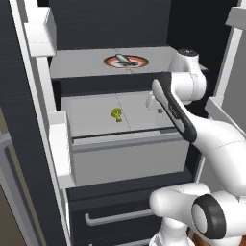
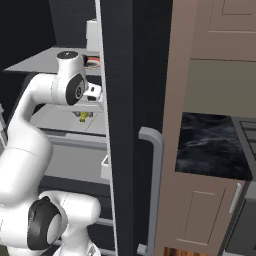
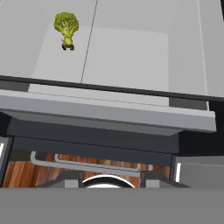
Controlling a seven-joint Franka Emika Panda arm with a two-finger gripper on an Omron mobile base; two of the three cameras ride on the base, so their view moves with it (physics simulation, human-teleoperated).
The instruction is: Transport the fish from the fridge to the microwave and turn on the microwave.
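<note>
The fridge (image 1: 110, 19) stands open in front of me. On its upper shelf the small grey fish (image 1: 126, 60) lies on an orange-rimmed plate (image 1: 108, 61). My gripper (image 1: 153, 100) hangs below that shelf, over the right side of the lower shelf, pointing down. In the hand view the gripper (image 3: 109, 179) shows two dark tips apart with nothing between them. From the right base view the gripper (image 2: 94, 92) sits just inside the fridge wall (image 2: 125, 100). The microwave is out of view.
A yellow-green leafy vegetable (image 1: 116, 114) (image 3: 66, 27) lies on the lower shelf, left of the hand. White door bins (image 1: 60, 144) flank the left. Drawers with bar handles (image 1: 115, 217) sit below. A wooden cabinet (image 2: 215, 30) and a dark counter (image 2: 210, 145) lie to the right.
</note>
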